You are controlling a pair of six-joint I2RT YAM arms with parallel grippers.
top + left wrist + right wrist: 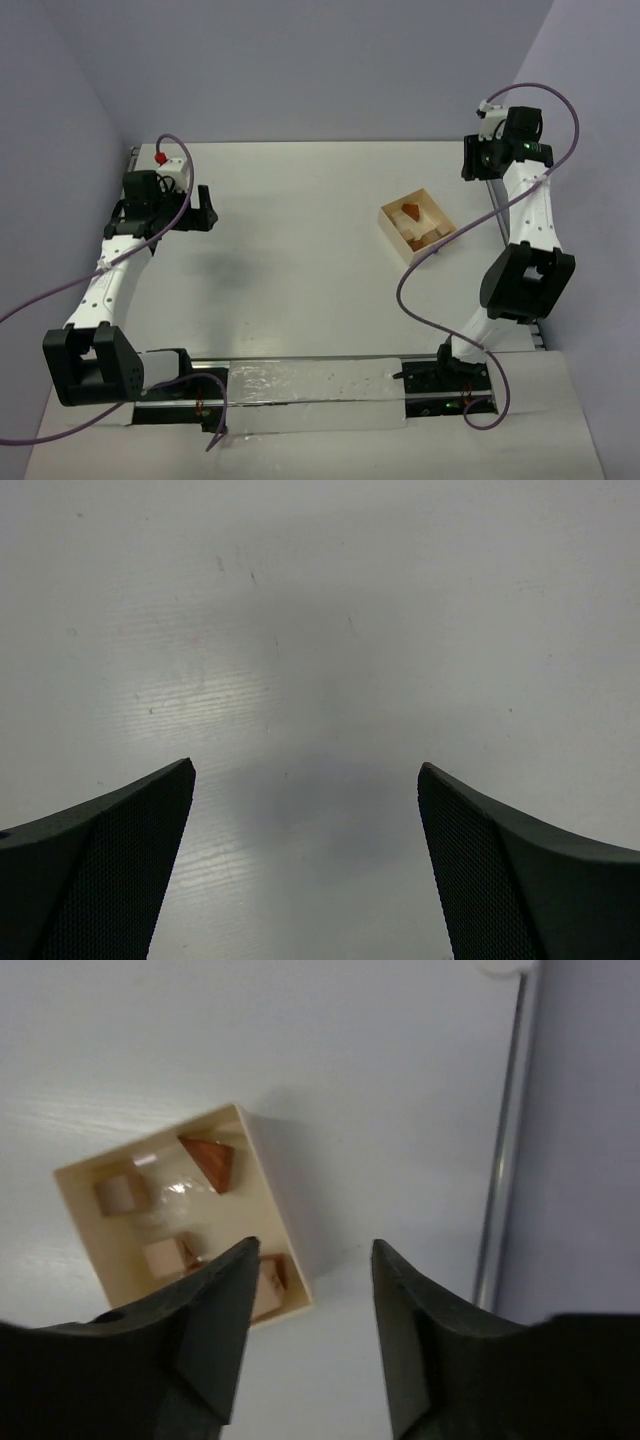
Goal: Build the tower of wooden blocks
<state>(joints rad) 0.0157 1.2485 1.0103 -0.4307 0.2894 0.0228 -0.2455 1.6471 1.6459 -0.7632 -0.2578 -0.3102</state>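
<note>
A pale wooden square box (391, 228) sits right of the table's middle, also in the right wrist view (262, 1165). Inside lie several small wood blocks: a reddish-brown wedge (210, 1160), tan cubes (120, 1193) (164, 1256) and one reddish-brown cube (271, 1278) partly behind my finger. The wedge (411, 211) shows from above too. No tower stands anywhere in view. My right gripper (313, 1252) is open and empty, hovering high beside the box's edge. My left gripper (306, 772) is open and empty over bare table at the far left (207, 209).
The white table (300, 260) ends at a metal rail (500, 1150) beside the purple wall on the right. Purple cables hang from both arms. A strip of clear plastic (300, 385) lies along the near edge between the arm bases.
</note>
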